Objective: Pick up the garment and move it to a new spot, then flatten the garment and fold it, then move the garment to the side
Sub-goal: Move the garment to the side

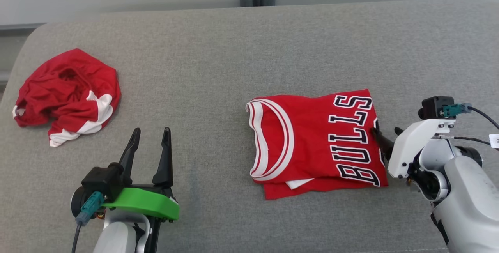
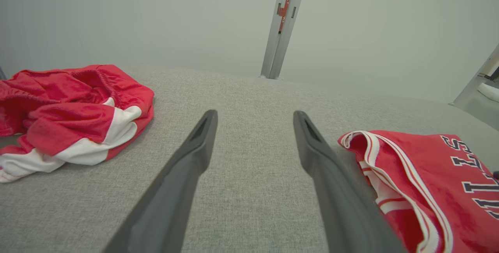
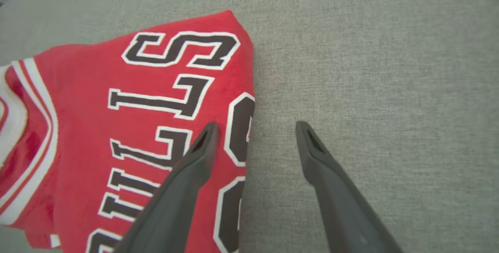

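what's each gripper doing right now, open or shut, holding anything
left gripper: open, holding nothing
right gripper: open, holding nothing, one finger over the edge of the folded jersey

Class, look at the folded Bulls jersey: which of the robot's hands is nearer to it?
Right. The right hand is at the lettered edge of the jersey, one finger over the cloth; the left hand is apart, off its collar side.

Crumpled red-white shorts [image 1: 66, 93], perhaps, lie on grey fabric surface [image 1: 218, 62].
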Motion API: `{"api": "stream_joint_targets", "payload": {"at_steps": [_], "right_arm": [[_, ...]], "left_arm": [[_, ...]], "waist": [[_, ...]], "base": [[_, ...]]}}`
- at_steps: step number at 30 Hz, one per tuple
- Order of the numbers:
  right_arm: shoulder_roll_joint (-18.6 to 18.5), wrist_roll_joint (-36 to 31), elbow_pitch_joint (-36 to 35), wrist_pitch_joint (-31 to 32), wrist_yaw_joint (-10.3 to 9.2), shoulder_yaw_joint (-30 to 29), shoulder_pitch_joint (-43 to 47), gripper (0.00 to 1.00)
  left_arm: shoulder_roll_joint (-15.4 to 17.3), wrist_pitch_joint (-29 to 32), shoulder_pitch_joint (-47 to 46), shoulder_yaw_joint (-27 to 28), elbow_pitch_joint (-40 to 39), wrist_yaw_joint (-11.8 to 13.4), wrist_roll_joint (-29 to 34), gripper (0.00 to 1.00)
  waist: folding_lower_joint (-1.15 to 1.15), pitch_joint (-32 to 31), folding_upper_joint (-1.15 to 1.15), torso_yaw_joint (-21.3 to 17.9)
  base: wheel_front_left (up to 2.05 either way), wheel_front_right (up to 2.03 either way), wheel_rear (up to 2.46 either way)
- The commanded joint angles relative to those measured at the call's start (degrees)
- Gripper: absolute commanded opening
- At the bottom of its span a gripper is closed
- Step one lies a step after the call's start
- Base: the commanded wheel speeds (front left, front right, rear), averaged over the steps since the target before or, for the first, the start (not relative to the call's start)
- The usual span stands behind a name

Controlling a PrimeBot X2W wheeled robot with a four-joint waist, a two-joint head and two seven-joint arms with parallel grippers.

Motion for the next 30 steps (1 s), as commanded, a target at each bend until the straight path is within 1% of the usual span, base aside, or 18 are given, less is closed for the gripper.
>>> {"api": "stream_joint_targets", "payload": {"at_steps": [1, 6, 9, 10, 11, 12, 14, 18, 21, 23, 26, 30], "right_arm": [[1.0, -0.4, 1.2, 1.3, 0.02, -0.4, -0.6, 1.00], [3.9, -0.4, 4.4, 5.7, 0.03, -1.1, -0.9, 1.00], [4.6, -2.0, 6.4, 9.4, 0.03, -0.5, 0.0, 1.00], [4.3, -2.9, 6.4, 10.1, 0.02, 0.0, 0.1, 0.85], [3.9, -3.9, 5.9, 10.5, 0.02, 0.7, 0.2, 0.09], [3.3, -4.6, 5.3, 10.9, 0.02, 1.3, 0.2, 0.00], [1.8, -6.1, 4.1, 12.0, 0.02, 3.1, 0.2, 0.00], [-2.8, -9.0, 0.2, 12.6, -0.11, 7.3, -2.2, 0.00], [-6.2, -10.1, -2.4, 12.3, -0.13, 11.5, -6.4, 0.00], [-7.7, -10.3, -3.3, 11.6, -0.10, 14.3, -9.4, 0.00], [-9.3, -9.5, -2.7, 9.7, -0.04, 16.8, -13.6, 0.00], [-11.2, -8.9, 0.7, 5.5, -0.04, 16.8, -19.0, 0.00]], "left_arm": [[0.2, 0.0, -1.1, 0.1, -0.1, 0.3, -0.2, 1.00], [0.2, 0.0, -1.9, 0.2, -0.5, 0.5, -0.4, 1.00], [0.2, 0.0, -2.2, 0.1, -0.6, 0.6, -0.5, 1.00], [0.2, 0.0, -2.3, 0.1, -0.7, 0.6, -0.7, 1.00], [0.2, 0.0, -2.3, 0.0, -0.8, 0.7, -0.8, 1.00], [0.2, 0.0, -2.4, 0.0, -1.0, 0.7, -0.9, 1.00], [0.2, 0.0, -2.8, -0.1, -1.3, 0.8, -1.1, 1.00], [0.2, 0.0, -3.4, 0.0, -2.5, 0.9, -1.0, 1.00], [0.2, 0.0, -4.1, 0.9, -4.1, 0.9, -0.1, 1.00], [0.2, 0.0, -4.7, 1.5, -5.4, 0.7, 0.7, 1.00], [0.2, 0.0, -5.4, 2.0, -7.3, 0.4, 2.6, 1.00], [0.8, 0.0, -7.2, 1.5, -9.6, 0.0, 5.0, 1.00]], "waist": [[0.00, 2.6, 0.00, 2.5], [0.00, 4.1, 0.00, 3.9], [0.00, 4.4, 0.00, 4.3], [0.00, 4.5, 0.00, 4.3], [0.00, 4.7, 0.00, 4.3], [0.00, 4.8, 0.00, 4.2], [0.00, 5.2, 0.00, 3.9], [0.00, 6.6, 0.00, 2.0], [0.00, 8.4, 0.00, -0.8], [0.00, 9.8, 0.00, -2.9], [0.00, 12.2, 0.00, -6.3], [0.00, 15.8, 0.00, -11.0]], "base": [[0.00, 0.00, 0.00], [0.00, 0.00, 0.00], [0.00, 0.00, 0.00], [0.00, 0.00, 0.00], [0.00, 0.00, 0.00], [0.00, 0.00, 0.00], [0.00, 0.00, 0.00], [0.00, 0.00, 0.00], [0.00, 0.00, 0.00], [0.00, 0.00, 0.00], [0.00, 0.00, 0.00], [0.00, 0.00, 0.00]]}}
